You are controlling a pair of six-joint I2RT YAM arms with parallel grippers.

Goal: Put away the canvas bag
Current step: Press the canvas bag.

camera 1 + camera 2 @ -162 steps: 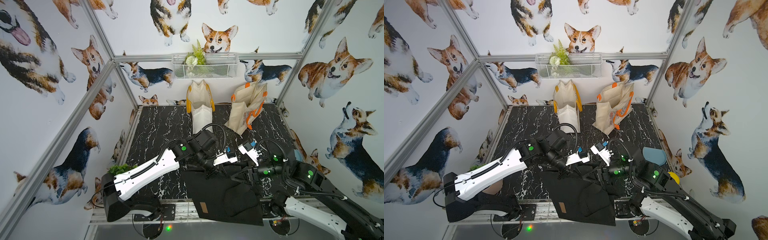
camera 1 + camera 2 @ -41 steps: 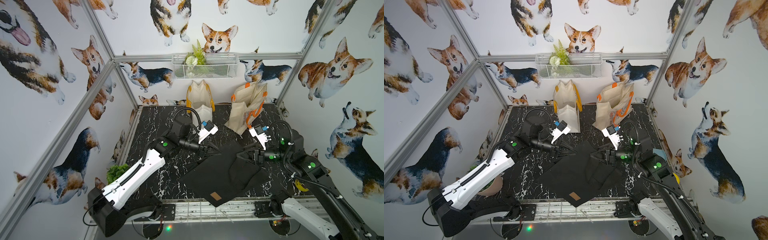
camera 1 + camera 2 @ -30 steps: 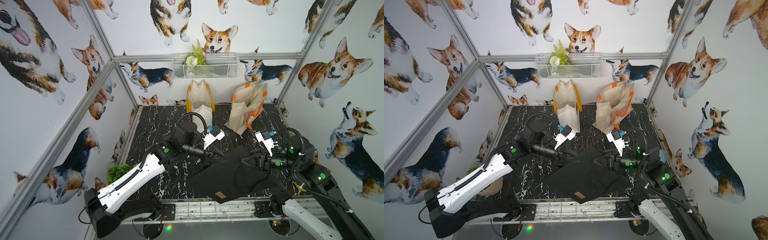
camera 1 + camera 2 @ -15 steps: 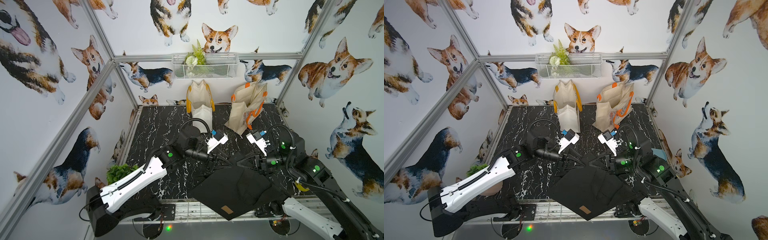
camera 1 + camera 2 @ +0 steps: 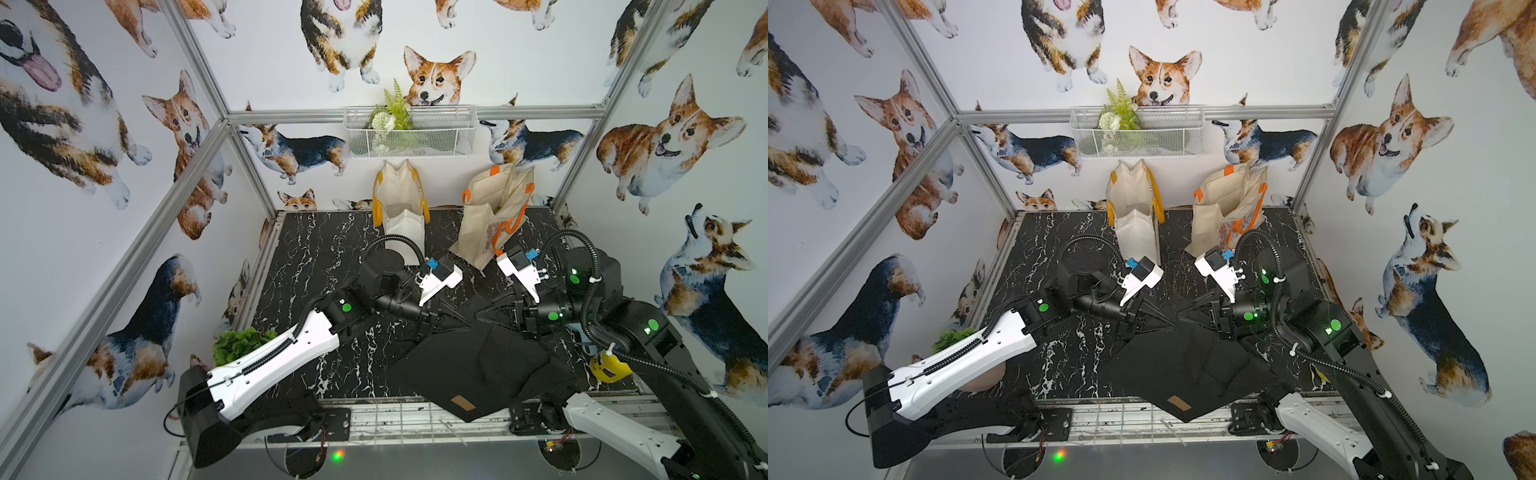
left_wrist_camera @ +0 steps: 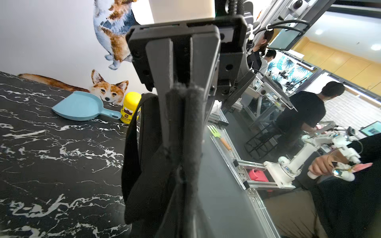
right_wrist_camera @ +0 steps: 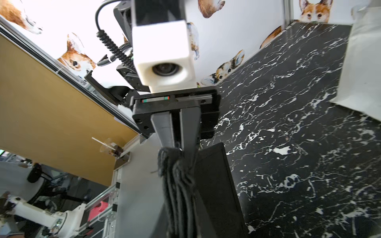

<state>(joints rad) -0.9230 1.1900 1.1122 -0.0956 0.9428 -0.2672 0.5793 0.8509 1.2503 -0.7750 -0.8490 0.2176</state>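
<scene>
The black canvas bag [image 5: 478,370] [image 5: 1187,370] is held up above the marble table [image 5: 324,257], its tan label corner hanging over the front rail. My left gripper [image 5: 463,322] [image 5: 1173,326] and right gripper [image 5: 480,314] [image 5: 1179,312] meet tip to tip above the bag's far edge. Both are shut on bunched black fabric. In the left wrist view the bag [image 6: 144,164] hangs from the right gripper [image 6: 183,90] facing it. In the right wrist view the fabric bundle [image 7: 177,185] hangs below the left gripper [image 7: 179,144].
Two cream tote bags stand at the back, one with yellow handles [image 5: 401,208] and one with orange handles [image 5: 494,212]. A wire basket [image 5: 409,133] hangs on the back wall. A green plant [image 5: 241,343] sits at the left. A blue scoop [image 6: 82,107] and yellow jar [image 6: 129,107] sit at the right.
Both grippers have risen and the right one has closed, gathering the bag's far edge. The bag's body has risen with them, its label corner still past the front edge.
</scene>
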